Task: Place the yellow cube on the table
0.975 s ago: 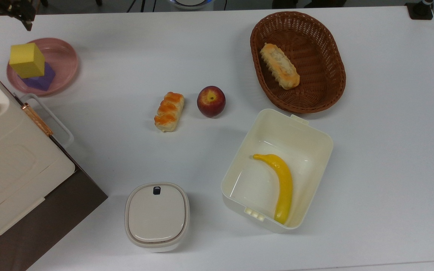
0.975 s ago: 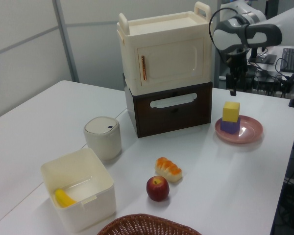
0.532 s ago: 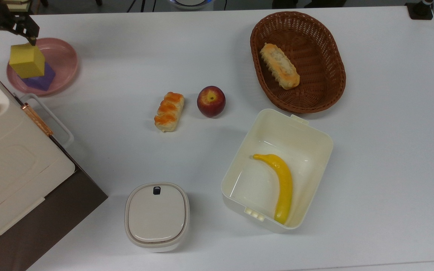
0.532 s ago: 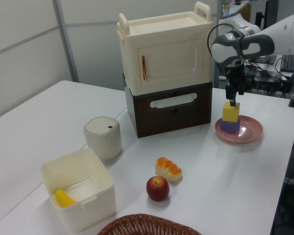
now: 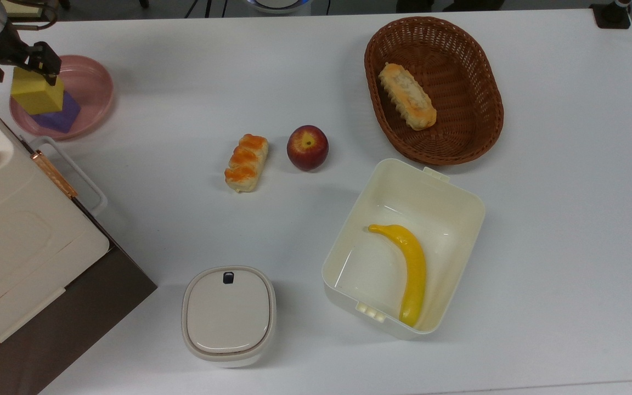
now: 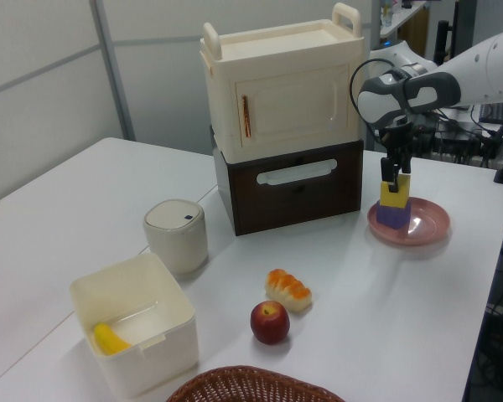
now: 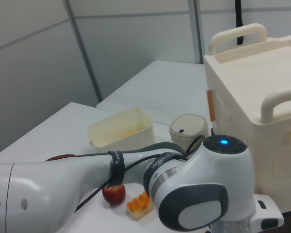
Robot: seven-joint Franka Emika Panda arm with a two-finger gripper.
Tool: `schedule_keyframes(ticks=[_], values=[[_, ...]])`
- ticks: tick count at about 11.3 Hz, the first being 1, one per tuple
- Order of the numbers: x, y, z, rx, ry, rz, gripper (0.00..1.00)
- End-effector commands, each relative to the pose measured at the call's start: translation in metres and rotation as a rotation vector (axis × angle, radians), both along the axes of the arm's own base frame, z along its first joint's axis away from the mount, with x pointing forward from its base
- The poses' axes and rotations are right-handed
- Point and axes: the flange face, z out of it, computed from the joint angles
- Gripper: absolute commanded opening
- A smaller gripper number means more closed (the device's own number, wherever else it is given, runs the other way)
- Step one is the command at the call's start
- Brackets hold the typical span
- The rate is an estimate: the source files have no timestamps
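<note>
At the upper left of the top view the tool (image 5: 20, 57) straddles the top of the yellow cube (image 5: 35, 94), fingers spread and not yet clenched, while the cube sits stacked on the purple cube (image 5: 62, 117) in the pink plate (image 5: 92, 82), so grasping, lifting and setting it on the bench (image 5: 184, 82) all remain.

Arm (image 7: 87, 194) has glossy white rounded casings with grey joint sections, a lit blue indicator on one joint, black cables strapped along the link, and a black gripper (image 6: 395, 172).
</note>
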Motion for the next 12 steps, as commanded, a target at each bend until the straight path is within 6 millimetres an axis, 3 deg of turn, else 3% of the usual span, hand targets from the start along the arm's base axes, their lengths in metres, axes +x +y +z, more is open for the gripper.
schedule_keyframes(ticks=[1,2,3,5,8,11,12], values=[[-0.003,0.004,0.003,0.0,-0.019,0.013,0.47],[-0.002,0.007,0.003,0.004,-0.016,0.015,0.39],[-0.001,0.012,0.006,0.005,-0.017,0.016,0.38],[0.001,0.023,0.031,0.034,-0.071,-0.013,0.39],[0.012,0.053,0.047,0.057,-0.076,-0.033,0.41],[0.039,0.1,0.046,0.05,-0.077,-0.081,0.44],[0.049,0.118,0.045,0.047,-0.078,-0.093,0.52]])
